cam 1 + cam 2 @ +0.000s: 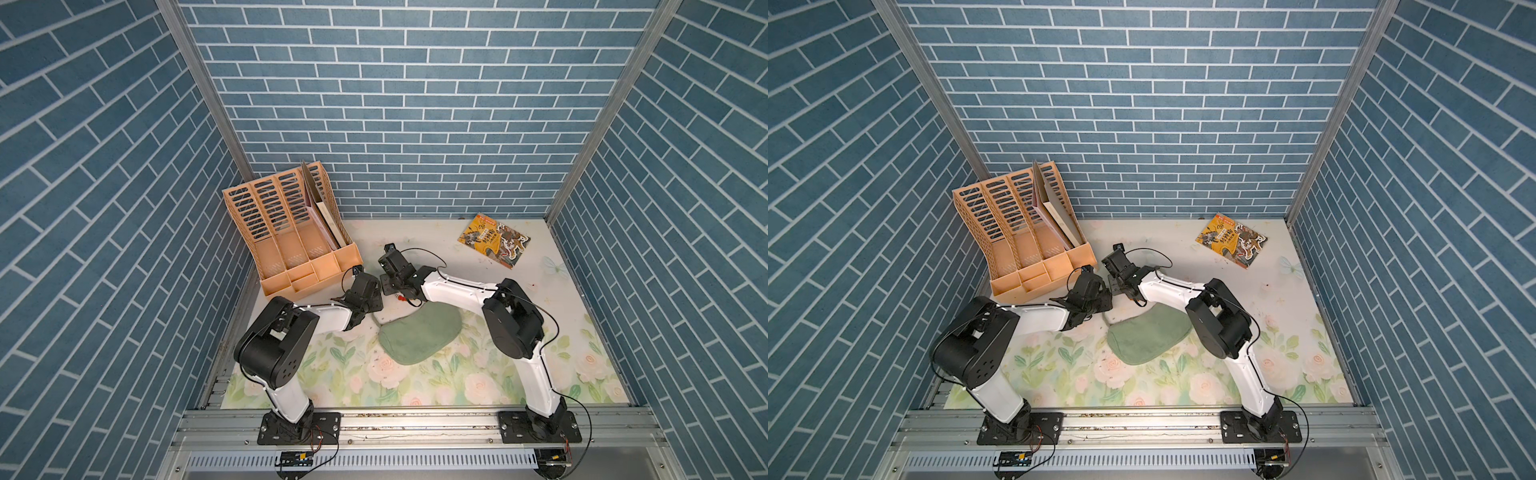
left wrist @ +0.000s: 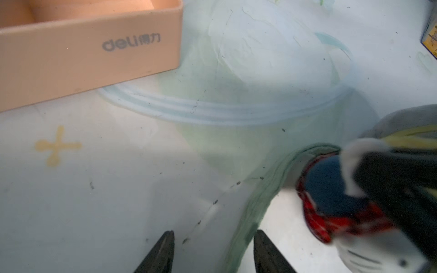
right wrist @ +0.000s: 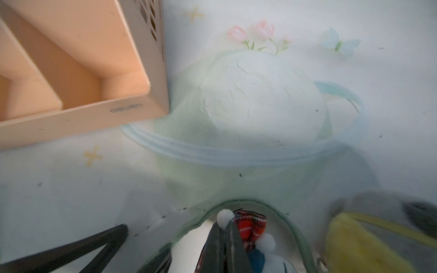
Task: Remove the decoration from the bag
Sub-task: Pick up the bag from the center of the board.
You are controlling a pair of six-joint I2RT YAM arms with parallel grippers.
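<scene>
Decoration | right wrist: right pincer pinching | mostly hidden in both top views

A lab test cell: brick-print panels, aluminium frame, floral tabletop.

decoration blurred, booklet cut by edge

1. Far left's blocked: the peach rack stands just beside the left gripper.
2. Middle's cramped: the right gripper, pinched on the decoration, sits near it, with the bag close on the front side.
3. Bare mat up front and around the book at far right.
</scene>
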